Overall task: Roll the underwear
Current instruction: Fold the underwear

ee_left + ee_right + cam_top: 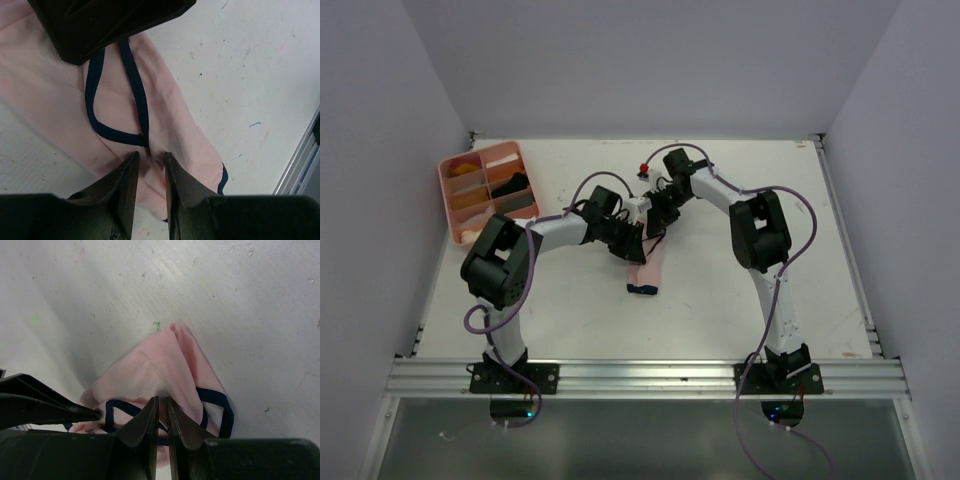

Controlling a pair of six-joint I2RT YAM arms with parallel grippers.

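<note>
- Fingers of my left gripper stand slightly parted with a narrow slot between them, tips down over the pink underwear. I see cloth through the slot, but I cannot tell whether the tips press on it.
- My right gripper is nearly closed and pinches a fold of the same garment; the cloth rises in a ridge up to its fingertips.
- From the top camera, I see both grippers meeting over the middle of the table, the right one just beyond the left and close beside it.
- The pink underwear lies on the table beneath them. Its near end reaches toward the arm bases as a narrow folded strip with a dark band across the end.
- Through the left wrist camera, the dark edging loops across the pink cloth and ends just ahead of my fingertips. The black body of the right gripper covers the far part of the garment.
- A pink compartment tray sits at the far left corner of the table, well apart from the garment. Its contents are too small for me to name.
</note>
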